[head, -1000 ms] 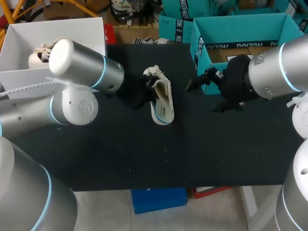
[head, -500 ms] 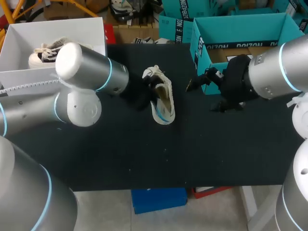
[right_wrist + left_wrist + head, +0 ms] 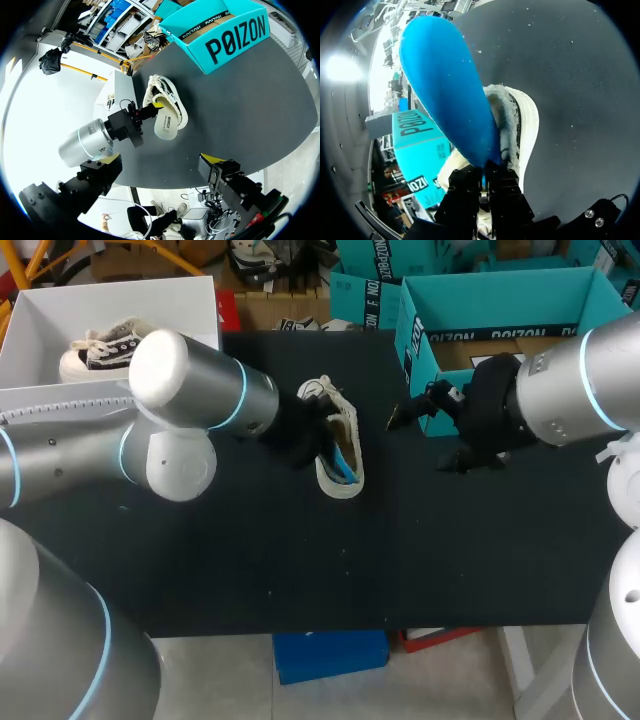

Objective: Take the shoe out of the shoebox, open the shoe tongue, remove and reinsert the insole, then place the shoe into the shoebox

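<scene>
Left claw pinching the blue insole at the shoe; right claw gaping and empty.

The left claw (image 3: pixel 484 175) has its fingers drawn nearly together on one end of the blue insole (image 3: pixel 447 85), and the rest of the insole reaches out ahead of the claw. The cream shoe (image 3: pixel 522 127) lies right against the insole, just beyond the fingers, resting on the black worktop (image 3: pixel 300 560) near its middle. Well apart from it, the right claw (image 3: pixel 160 159) hangs above the worktop with its yellow-tipped fingers spread wide and nothing between them. This claw is close to the front corner of the teal shoebox (image 3: pixel 500 302), which stands open at the worktop's far right. At the far left is a white box (image 3: pixel 120 298) with a second shoe (image 3: pixel 95 352) inside.
</scene>
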